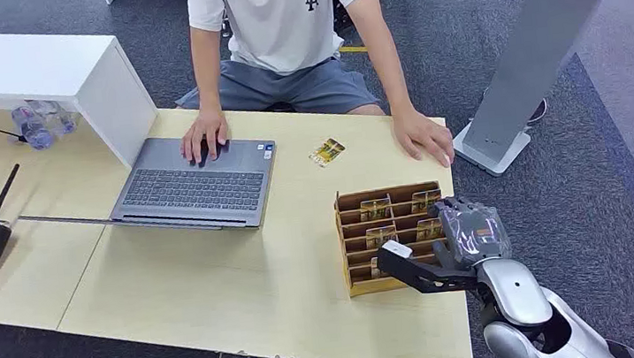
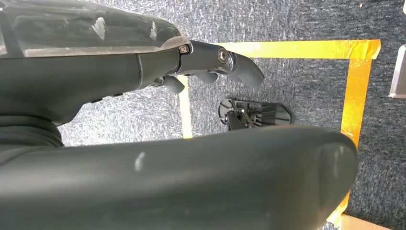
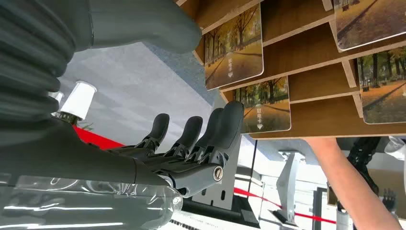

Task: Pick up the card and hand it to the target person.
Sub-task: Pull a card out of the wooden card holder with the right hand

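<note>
Your right hand (image 1: 470,232), fingers apart and holding nothing, hovers at the lower right of the frame over the card rack (image 1: 362,286); the cards (image 1: 376,207) stand in slots just up-left of it, long edges running left-right

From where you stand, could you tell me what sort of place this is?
Probably a reception or service desk in an office or exhibition hall: a person sits behind a wooden table with a laptop, a card rack holds cards, and a kiosk stand rises from grey carpet.
</note>
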`<state>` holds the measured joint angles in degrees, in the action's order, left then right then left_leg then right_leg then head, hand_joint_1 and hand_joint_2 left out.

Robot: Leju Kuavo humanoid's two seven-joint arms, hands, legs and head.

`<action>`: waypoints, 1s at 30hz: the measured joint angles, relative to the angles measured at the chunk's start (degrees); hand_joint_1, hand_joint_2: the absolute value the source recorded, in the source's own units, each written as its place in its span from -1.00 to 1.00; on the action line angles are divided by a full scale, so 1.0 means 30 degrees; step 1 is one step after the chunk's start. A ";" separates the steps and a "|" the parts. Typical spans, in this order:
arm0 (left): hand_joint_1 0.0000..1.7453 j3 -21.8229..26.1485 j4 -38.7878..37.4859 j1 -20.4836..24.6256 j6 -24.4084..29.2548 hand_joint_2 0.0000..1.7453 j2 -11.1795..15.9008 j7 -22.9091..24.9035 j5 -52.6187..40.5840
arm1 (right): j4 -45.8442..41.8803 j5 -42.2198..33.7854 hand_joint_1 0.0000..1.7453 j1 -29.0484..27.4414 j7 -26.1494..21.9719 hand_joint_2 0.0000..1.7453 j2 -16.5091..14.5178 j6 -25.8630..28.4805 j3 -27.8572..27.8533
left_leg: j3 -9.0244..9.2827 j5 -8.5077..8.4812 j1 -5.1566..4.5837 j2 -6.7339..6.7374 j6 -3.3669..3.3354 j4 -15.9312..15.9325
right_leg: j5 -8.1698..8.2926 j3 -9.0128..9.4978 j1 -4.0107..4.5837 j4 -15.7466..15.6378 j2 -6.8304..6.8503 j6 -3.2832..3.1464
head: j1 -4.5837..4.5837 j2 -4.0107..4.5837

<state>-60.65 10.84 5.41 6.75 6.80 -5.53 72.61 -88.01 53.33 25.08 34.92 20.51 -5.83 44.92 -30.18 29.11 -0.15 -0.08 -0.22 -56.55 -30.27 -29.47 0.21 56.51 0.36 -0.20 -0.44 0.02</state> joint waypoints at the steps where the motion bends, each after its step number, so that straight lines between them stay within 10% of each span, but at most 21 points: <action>1: -1.00 0.0000 0.0000 0.0000 0.0000 -1.00 0.0000 0.0000 0.0000 | 0.0018 -0.0007 -0.11 0.0007 -0.0004 1.00 -0.0001 0.0001 0.0005 | -0.0001 0.0000 0.0000 0.0000 0.0000 0.0000 | 0.0000 -0.0001 0.0000 0.0000 0.0000 0.0000 | 0.0000 0.0000; 30: -1.00 -0.0007 0.0000 -0.0003 -0.0137 -1.00 0.0000 -0.0018 0.0031 | 0.0869 -0.0375 -0.20 0.0236 -0.0128 1.00 -0.0109 0.0135 0.0328 | 0.0000 0.0000 0.0000 0.0001 0.0000 0.0000 | 0.0000 -0.0001 0.0000 0.0000 0.0000 0.0000 | 0.0000 0.0000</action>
<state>-60.67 10.84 5.40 6.34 6.80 -5.58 72.70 -85.40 52.21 25.78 34.53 20.19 -5.42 45.90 -30.18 29.11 -0.15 -0.08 -0.22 -56.55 -30.27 -29.47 0.21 56.51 0.35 -0.20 -0.44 0.02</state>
